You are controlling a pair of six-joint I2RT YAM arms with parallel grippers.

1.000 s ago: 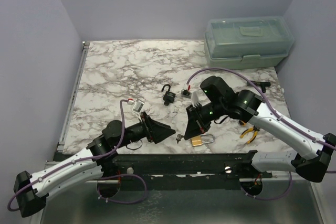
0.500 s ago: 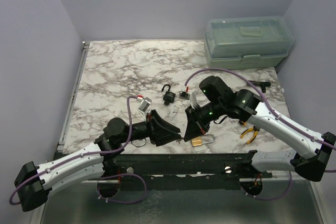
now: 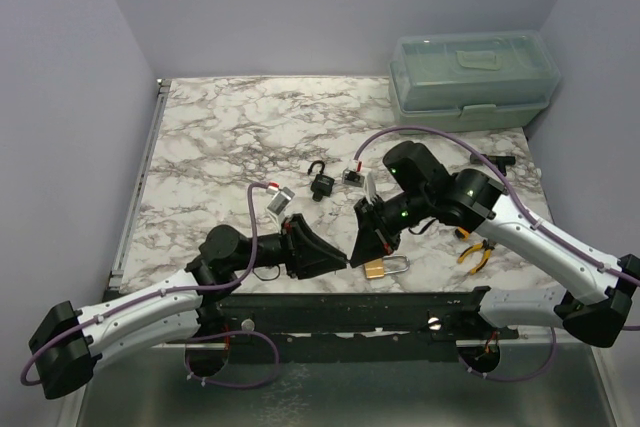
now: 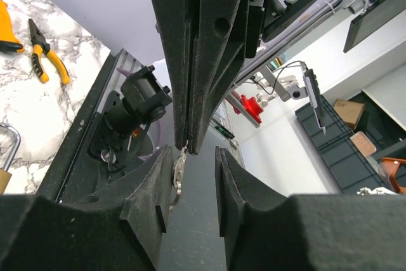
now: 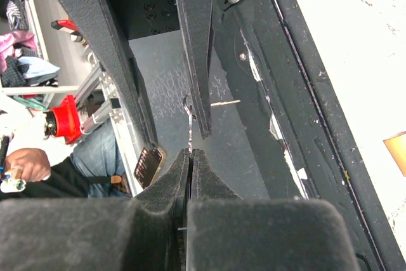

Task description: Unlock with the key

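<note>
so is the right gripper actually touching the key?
Touching. The right wrist view shows the right gripper shut on the key, whose thin blade sticks out from between its closed fingers.

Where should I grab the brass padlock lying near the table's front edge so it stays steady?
The brass padlock lies flat, shackle pointing right. Take its blocky body from straight above, closing across the near and far edges: those straight sides likely seat a grip firmly, while the thin shackle loop would let it swivel.
</note>
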